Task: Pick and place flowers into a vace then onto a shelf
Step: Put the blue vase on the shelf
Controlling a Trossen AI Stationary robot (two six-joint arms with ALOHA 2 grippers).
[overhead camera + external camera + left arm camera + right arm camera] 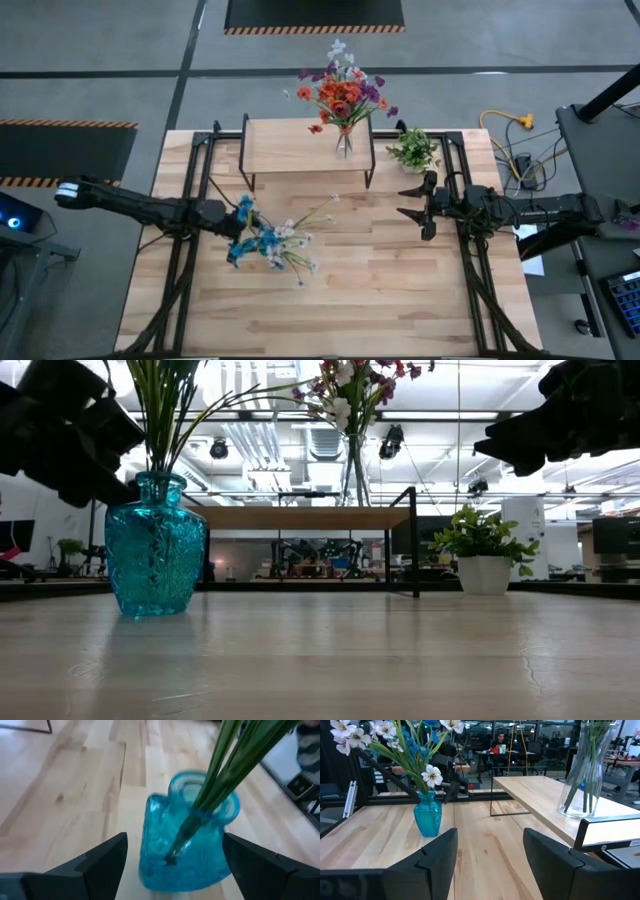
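A blue glass vase [187, 840] stands on its base on the tabletop [400, 290], with blue and white flowers [278, 240] stuck in its mouth by their green stems [227, 765]. My left gripper [175, 865] is open, one finger on either side of the vase body, with gaps showing. A clear glass vase [584, 770] of orange-red and purple flowers [342, 92] stands on the shelf [295, 148]. My right gripper [406, 201] hangs open above the table to the shelf's right front, facing the blue vase [428, 818].
A small leafy potted plant [412, 150] in a white pot [484, 574] sits right of the shelf, just beyond my right gripper. Black frame rails [195, 180] run along both table sides. Bare planks lie toward the near edge. A person [499, 742] sits far back in the room.
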